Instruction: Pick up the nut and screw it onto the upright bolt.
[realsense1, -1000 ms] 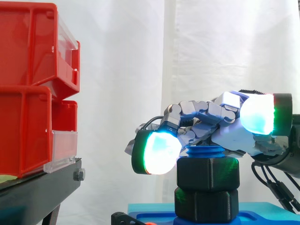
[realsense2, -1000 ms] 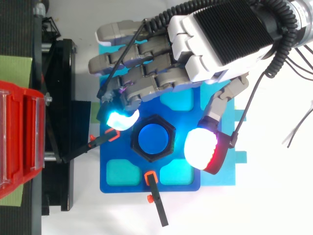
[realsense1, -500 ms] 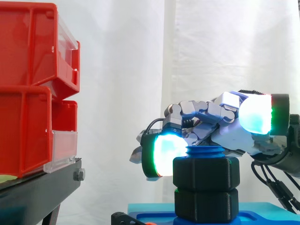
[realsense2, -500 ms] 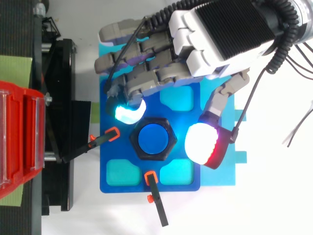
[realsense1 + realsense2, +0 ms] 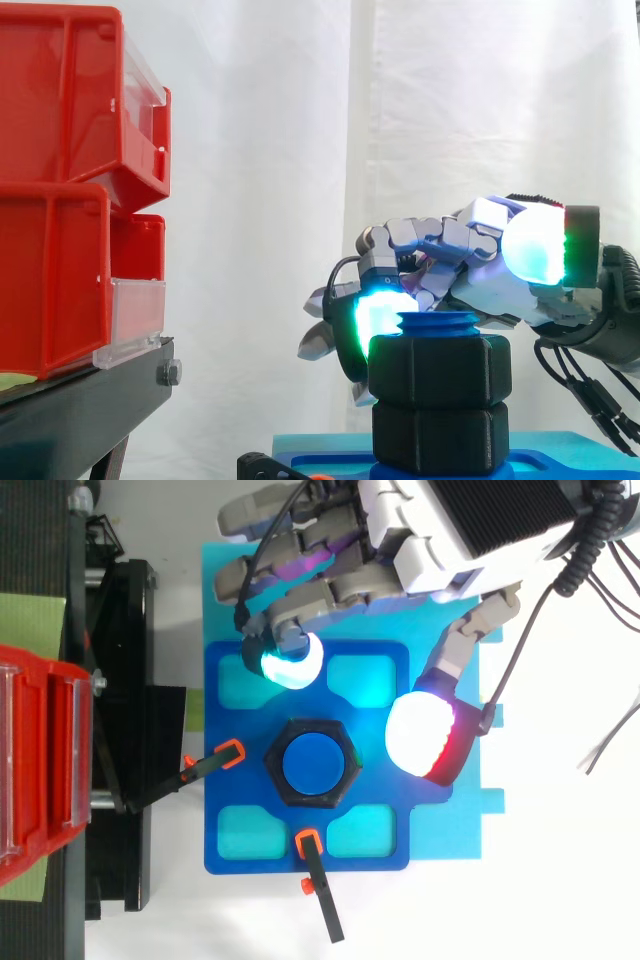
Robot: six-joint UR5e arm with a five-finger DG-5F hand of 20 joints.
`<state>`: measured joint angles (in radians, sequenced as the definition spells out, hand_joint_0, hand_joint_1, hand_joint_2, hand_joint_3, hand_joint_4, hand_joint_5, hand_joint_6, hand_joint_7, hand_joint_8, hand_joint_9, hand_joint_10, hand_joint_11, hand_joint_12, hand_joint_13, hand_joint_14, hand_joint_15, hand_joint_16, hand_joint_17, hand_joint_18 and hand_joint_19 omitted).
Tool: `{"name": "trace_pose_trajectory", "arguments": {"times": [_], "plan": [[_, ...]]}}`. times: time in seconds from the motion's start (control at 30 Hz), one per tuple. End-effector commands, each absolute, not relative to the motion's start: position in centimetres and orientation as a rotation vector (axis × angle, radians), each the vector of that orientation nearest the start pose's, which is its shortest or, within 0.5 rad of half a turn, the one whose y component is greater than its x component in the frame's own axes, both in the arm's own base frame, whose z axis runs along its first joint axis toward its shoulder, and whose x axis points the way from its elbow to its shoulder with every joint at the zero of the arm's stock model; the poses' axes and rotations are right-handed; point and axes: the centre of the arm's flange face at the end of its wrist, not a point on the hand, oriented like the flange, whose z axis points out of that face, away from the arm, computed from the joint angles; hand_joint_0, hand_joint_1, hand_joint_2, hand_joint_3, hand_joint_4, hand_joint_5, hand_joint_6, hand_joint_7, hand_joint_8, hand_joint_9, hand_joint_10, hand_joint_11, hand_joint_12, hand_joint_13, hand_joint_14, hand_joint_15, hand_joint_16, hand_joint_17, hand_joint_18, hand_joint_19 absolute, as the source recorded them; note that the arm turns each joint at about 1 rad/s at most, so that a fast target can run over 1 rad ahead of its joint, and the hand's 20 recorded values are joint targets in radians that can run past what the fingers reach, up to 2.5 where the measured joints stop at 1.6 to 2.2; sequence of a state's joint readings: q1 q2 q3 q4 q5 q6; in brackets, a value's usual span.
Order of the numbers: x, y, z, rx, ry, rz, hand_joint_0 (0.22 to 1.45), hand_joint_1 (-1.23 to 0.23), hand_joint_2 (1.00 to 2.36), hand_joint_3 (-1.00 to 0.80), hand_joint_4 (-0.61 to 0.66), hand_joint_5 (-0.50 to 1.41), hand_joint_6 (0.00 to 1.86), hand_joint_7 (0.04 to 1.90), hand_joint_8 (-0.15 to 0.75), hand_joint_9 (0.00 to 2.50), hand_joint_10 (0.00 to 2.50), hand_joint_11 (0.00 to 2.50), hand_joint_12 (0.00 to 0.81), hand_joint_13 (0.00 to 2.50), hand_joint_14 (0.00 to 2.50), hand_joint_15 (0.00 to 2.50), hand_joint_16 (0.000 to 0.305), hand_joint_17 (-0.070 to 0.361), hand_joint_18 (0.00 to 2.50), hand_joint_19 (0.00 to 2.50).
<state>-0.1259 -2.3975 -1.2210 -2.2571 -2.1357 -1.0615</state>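
A black hexagonal nut sits threaded on the upright blue bolt, whose top thread shows just above it. Under the nut is a second black hexagonal piece. The bolt stands in the middle of a blue fixture plate. My hand is behind the bolt, clear of the nut. It is open, with loosely bent fingers. One cyan-glowing fingertip and the white-glowing thumb pad stand wide apart, with nothing between them.
Red bins are stacked on a black stand at the left. Two black clamps with orange tips hold the fixture plate at its left and front sides. A cyan base lies under the plate.
My hand has drawn back from the nut, away from the bolt toward the far side of the plate. The nut has stayed on the bolt, at the same height as a second ago.
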Motion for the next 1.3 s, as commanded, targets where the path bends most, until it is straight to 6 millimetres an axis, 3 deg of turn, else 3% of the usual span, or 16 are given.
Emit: {"name": "trace_pose_trajectory", "arguments": {"times": [0.0, 0.07, 0.27, 0.57, 0.9, 1.27], "plan": [[76.1, -18.0, 21.2, -0.127, 1.248, 0.659, 0.46, -0.18, 1.0, -0.5, 0.21, 0.04, 0.51, 1.44, 0.28, 1.13, 0.0, 0.02, 0.306, 0.73, 0.0, 0.02, 0.037, 0.084, 0.44, 0.0], [76.1, -18.0, 21.2, -0.129, 1.246, 0.659, 0.46, -0.17, 1.0, -0.5, 0.21, 0.03, 0.5, 1.44, 0.284, 1.12, 0.0, 0.02, 0.307, 0.73, 0.0, 0.02, 0.037, 0.084, 0.43, 0.0], [76.3, -17.8, 21.9, -0.151, 1.209, 0.662, 0.45, -0.16, 1.0, -0.5, 0.31, -0.09, 0.5, 1.05, 0.297, 0.95, 0.0, 0.0, 0.339, 0.63, 0.0, 0.01, 0.044, 0.098, 0.34, 0.0], [76.8, -16.3, 22.0, -0.168, 1.19, 0.678, 0.44, -0.16, 1.0, -0.5, 0.24, -0.15, 0.5, 0.81, 0.282, 0.81, 0.0, 0.0, 0.352, 0.56, 0.0, 0.0, 0.047, 0.106, 0.27, 0.0], [76.6, -15.1, 21.2, -0.15, 1.255, 0.697, 0.43, -0.15, 1.0, -0.5, 0.22, -0.16, 0.5, 0.77, 0.28, 0.76, 0.0, 0.0, 0.359, 0.5, 0.0, 0.0, 0.049, 0.111, 0.21, 0.0], [76.7, -14.5, 20.9, -0.128, 1.273, 0.699, 0.43, -0.12, 1.0, -0.5, 0.28, -0.13, 0.5, 0.87, 0.289, 0.73, 0.0, 0.0, 0.362, 0.49, 0.0, 0.0, 0.049, 0.111, 0.18, 0.0]]}}
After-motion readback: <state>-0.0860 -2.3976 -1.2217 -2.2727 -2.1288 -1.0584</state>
